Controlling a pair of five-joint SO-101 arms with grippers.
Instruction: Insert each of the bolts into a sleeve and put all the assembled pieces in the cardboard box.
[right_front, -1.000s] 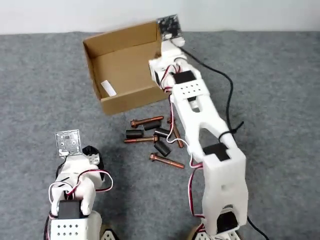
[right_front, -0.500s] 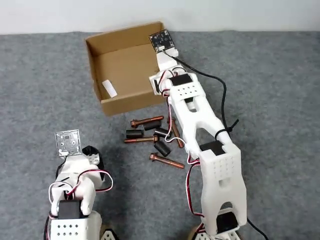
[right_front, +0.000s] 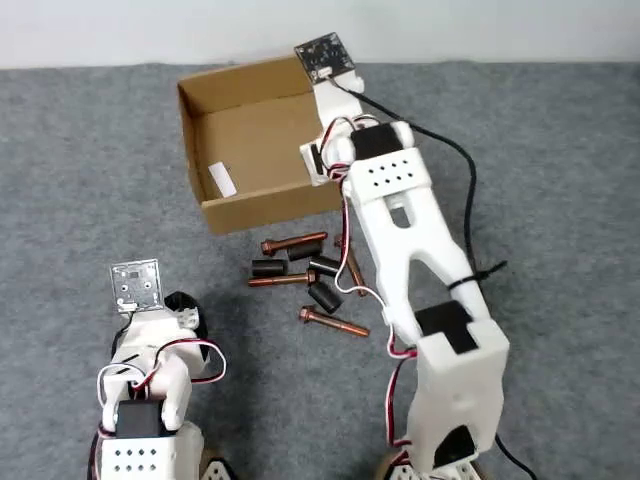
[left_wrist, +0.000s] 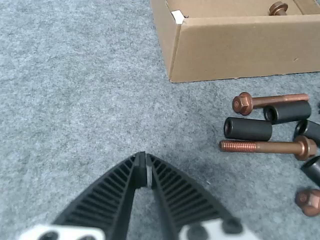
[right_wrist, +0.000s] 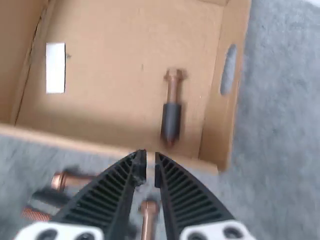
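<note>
The cardboard box (right_front: 262, 205) stands at the back of the grey table. One assembled bolt in a sleeve (right_wrist: 171, 111) lies on its floor, and its bolt head (left_wrist: 277, 7) shows over the wall. My right gripper (right_wrist: 147, 161) hangs over the box's near wall, shut and empty. The right arm (right_front: 400, 200) stretches along the box's right side. Loose copper bolts (right_front: 295, 242) (right_front: 333, 322) (left_wrist: 267, 146) and black sleeves (right_front: 268, 267) (right_front: 324, 295) (left_wrist: 247, 128) lie in a cluster in front of the box. My left gripper (left_wrist: 145, 164) is shut and empty, low over the mat, left of the cluster.
A white label (right_front: 222, 180) is stuck to the box floor. The right arm's cable (right_front: 465, 190) trails over the mat on the right. One bolt (right_front: 353, 268) lies partly under the right arm. Open grey mat (right_front: 90, 180) spreads to the left of the box.
The right arm has swung, its gripper coming toward the front of the box and its elbow going right. The box has shifted slightly right. The left arm has kept still.
</note>
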